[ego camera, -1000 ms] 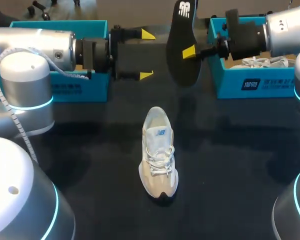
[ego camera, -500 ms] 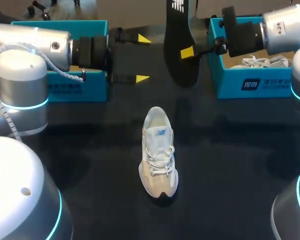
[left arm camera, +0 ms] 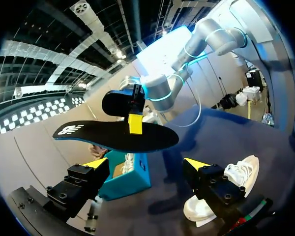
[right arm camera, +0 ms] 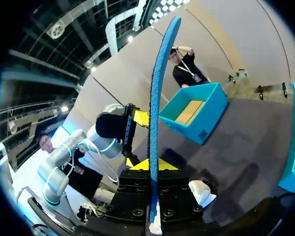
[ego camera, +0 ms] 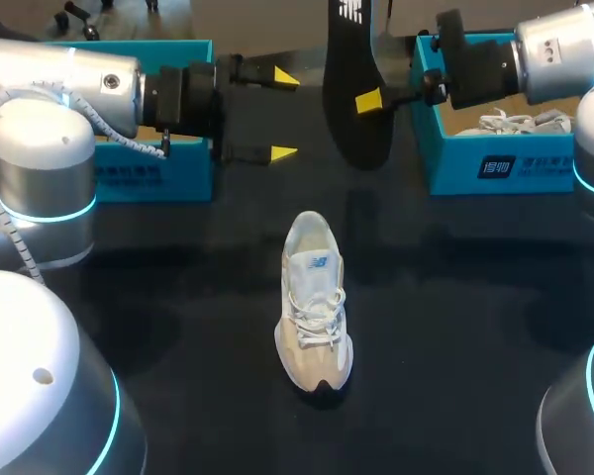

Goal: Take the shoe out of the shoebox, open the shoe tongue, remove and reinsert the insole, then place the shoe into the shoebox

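Showing the insole edge-on, the right wrist view has the right gripper clamping it; left gripper gapes wide.

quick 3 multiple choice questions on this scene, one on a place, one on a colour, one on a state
1. Where is the white sneaker? A on the table; B on the floor; C held in the air.
2. What colour is the shoebox by the right arm? A red; B teal; C white.
3. The right claw is: A open; B shut on the sneaker; C shut on the black insole.
Key: 1 A, it stands on the dark tabletop; 2 B, its walls are teal; 3 C, both fingers pinch the lifted insole.
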### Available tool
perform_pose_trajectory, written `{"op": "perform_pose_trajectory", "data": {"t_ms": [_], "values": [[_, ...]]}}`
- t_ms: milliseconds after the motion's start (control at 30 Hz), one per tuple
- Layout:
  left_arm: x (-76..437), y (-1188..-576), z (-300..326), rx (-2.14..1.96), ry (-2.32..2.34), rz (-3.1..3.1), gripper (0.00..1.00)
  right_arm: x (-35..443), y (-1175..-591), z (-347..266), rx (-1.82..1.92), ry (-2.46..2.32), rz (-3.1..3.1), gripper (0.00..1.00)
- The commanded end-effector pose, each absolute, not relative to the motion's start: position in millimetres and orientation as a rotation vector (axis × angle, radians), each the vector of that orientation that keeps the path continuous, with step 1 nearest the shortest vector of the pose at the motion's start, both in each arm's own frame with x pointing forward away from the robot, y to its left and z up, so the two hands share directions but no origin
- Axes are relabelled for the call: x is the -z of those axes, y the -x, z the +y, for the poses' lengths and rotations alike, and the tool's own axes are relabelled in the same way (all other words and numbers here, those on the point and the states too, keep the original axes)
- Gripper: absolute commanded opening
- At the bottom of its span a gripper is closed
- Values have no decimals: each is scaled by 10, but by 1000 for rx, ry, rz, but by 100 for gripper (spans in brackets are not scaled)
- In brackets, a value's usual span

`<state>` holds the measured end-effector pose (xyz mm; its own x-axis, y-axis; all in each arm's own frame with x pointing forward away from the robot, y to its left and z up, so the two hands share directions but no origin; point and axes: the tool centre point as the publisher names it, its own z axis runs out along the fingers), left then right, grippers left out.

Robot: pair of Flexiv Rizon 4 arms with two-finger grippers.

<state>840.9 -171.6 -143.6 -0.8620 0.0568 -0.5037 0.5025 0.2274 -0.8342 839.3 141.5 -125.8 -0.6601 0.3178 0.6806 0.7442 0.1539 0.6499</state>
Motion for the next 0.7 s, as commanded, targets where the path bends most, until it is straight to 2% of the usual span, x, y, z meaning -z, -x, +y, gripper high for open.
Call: {"op": "perform_pose_trajectory", "data": {"t_ms": [33,400,700], "values": [[1434,-8410,-1714,1669,-520,2143,100,1264,-8396,1429,1513,1014,-2054,0],[1554,-8363,-1715,1690,-404,2278,100,1383,-8508,1421,1648,864,-2183,0],[1856,-8356,-1545,1622,-285,2451,100,1612,-8580,1466,1727,779,-2201,0]]}}
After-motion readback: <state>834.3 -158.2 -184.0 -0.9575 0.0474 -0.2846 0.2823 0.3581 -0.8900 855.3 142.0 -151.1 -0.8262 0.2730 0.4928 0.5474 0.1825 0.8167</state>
